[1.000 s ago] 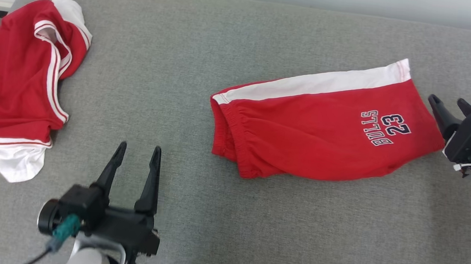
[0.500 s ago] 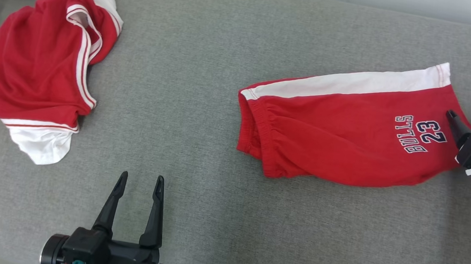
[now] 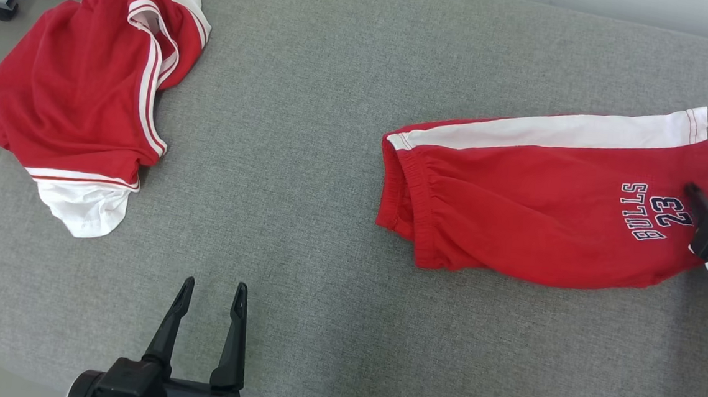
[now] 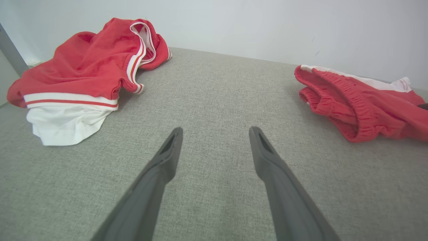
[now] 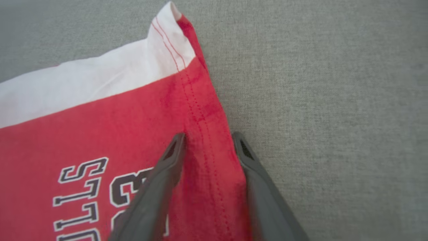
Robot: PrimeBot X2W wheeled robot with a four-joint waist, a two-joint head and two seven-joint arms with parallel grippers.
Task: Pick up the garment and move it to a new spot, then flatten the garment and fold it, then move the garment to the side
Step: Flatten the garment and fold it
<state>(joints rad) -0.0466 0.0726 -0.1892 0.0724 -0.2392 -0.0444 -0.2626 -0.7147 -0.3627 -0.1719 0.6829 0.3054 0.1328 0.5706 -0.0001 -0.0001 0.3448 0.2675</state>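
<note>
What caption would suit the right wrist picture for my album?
The right tool straddles the hem of the red shorts on grey fabric.

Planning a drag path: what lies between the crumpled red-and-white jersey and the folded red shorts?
Just bare grey fabric cushion between the crumpled red-and-white jersey and the folded red shorts, plain in the head view.

In the right wrist view one finger of the right gripper (image 5: pixel 209 137) hides part of the number on the red shorts (image 5: pixel 100 127); the lettering runs off at 7 o'clock.
</note>
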